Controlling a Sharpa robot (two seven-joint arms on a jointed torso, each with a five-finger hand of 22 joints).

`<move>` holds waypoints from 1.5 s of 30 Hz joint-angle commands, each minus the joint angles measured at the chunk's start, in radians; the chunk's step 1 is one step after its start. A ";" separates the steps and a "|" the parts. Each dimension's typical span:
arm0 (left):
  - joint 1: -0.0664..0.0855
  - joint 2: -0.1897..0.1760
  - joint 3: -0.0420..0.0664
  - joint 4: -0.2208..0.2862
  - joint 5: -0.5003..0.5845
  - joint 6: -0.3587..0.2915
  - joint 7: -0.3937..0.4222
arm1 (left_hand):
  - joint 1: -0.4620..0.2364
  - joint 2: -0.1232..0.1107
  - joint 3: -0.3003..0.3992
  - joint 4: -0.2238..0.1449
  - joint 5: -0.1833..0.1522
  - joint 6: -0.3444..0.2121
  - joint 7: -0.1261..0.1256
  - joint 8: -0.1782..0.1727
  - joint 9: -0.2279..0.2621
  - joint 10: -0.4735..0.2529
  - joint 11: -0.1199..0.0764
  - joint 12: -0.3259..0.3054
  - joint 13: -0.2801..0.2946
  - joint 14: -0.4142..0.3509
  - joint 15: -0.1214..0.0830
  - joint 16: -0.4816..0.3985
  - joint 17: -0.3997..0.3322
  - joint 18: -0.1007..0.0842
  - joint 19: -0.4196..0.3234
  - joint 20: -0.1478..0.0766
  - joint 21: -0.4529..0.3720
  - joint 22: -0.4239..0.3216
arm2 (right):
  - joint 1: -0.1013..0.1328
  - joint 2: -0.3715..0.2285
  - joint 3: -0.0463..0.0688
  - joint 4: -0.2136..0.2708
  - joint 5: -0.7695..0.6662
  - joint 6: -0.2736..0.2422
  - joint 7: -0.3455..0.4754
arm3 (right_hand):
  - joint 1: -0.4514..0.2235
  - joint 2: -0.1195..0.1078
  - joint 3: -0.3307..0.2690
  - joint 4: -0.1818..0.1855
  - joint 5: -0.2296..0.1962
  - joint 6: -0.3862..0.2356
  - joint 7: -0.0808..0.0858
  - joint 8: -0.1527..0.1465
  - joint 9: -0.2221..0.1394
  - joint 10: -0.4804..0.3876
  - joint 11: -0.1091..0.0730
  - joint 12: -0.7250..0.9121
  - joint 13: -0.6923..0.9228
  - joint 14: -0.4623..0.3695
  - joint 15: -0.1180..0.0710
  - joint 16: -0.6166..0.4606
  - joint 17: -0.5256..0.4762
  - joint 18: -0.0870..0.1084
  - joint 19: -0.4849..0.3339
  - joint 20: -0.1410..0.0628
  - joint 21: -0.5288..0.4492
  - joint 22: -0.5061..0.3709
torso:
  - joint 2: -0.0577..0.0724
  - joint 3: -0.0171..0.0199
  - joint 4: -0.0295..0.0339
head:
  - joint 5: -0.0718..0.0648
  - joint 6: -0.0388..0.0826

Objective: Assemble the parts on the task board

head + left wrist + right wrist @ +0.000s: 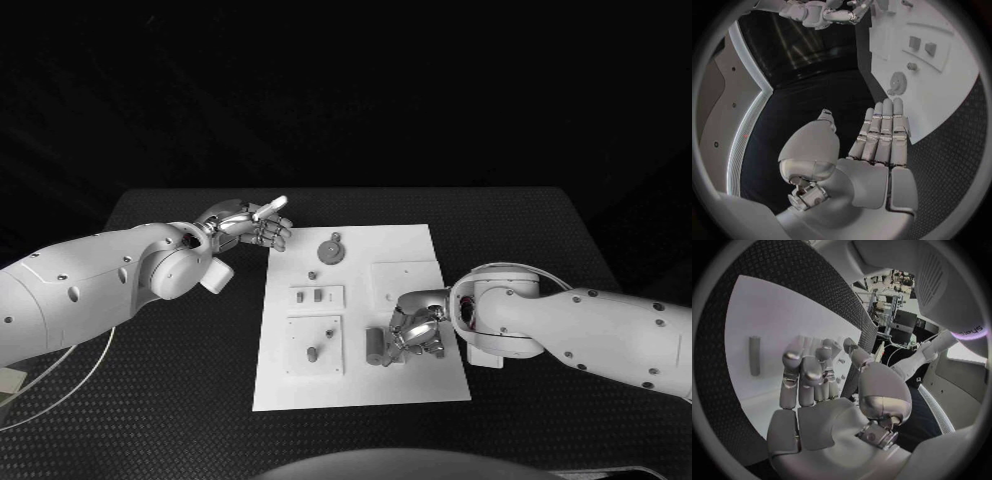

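White task board with grey parts, mid-table

The task board [361,395] is a white rectangular plate lying flat in the middle of the table, long side running near to far. A grey gear [332,249] with a little knob sits flat at its far left. Nearer, on the left, there's a small raised panel with two little blocks [309,296], then a bigger square panel with a peg [313,352]. A grey cylinder [376,346] lies on its side near the right-middle.
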 commanded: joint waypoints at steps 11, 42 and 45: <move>0.001 0.000 0.001 0.004 0.004 0.025 0.000 | 0.008 0.006 -0.008 0.000 -0.004 -0.007 0.009 0.005 -0.002 -0.006 0.001 0.000 -0.002 0.007 0.000 -0.007 0.002 0.010 -0.003 0.002 -0.001 -0.001 | -0.012 0.020 -0.001 -0.011 -0.102 -0.018 -0.020 | -0.005 -0.011 0.005 0.026 0.003 0.026 0.004 0.007 0.006 0.011 0.000 0.006 0.001 0.001 -0.010 0.008 -0.002 0.037 0.012 0.004 0.004 0.012 | 0.000 -0.0005 0.0004 | -0.002 -0.005; 0.001 0.000 0.000 0.003 0.000 0.035 -0.010 | 0.005 0.009 -0.012 0.000 -0.004 -0.007 0.009 0.005 -0.002 -0.006 0.001 0.000 -0.002 0.006 0.000 -0.009 0.003 0.010 -0.003 0.003 -0.001 -0.002 | -0.024 0.030 -0.003 -0.029 -0.157 -0.030 -0.051 | -0.112 0.130 -0.018 0.113 0.003 0.036 -0.002 0.005 0.016 0.013 -0.006 0.006 0.006 -0.007 -0.016 0.018 0.003 0.037 0.001 0.001 0.009 0.020 | 0.000 0.0004 0.0001 | 0.002 -0.010; 0.001 0.000 0.000 0.003 0.000 0.035 -0.011 | 0.005 0.009 -0.012 0.000 -0.004 -0.007 0.009 0.005 -0.002 -0.006 0.001 0.000 -0.002 0.006 0.000 -0.009 0.003 0.010 -0.003 0.003 -0.001 -0.002 | -0.024 0.027 -0.003 -0.031 -0.150 -0.028 -0.050 | -0.101 0.120 -0.016 0.087 0.003 0.035 -0.002 0.004 0.017 0.012 -0.006 0.006 0.007 -0.007 -0.016 0.018 0.002 0.037 0.000 -0.001 0.011 0.020 | 0.000 -0.0002 0.0000 | 0.001 -0.009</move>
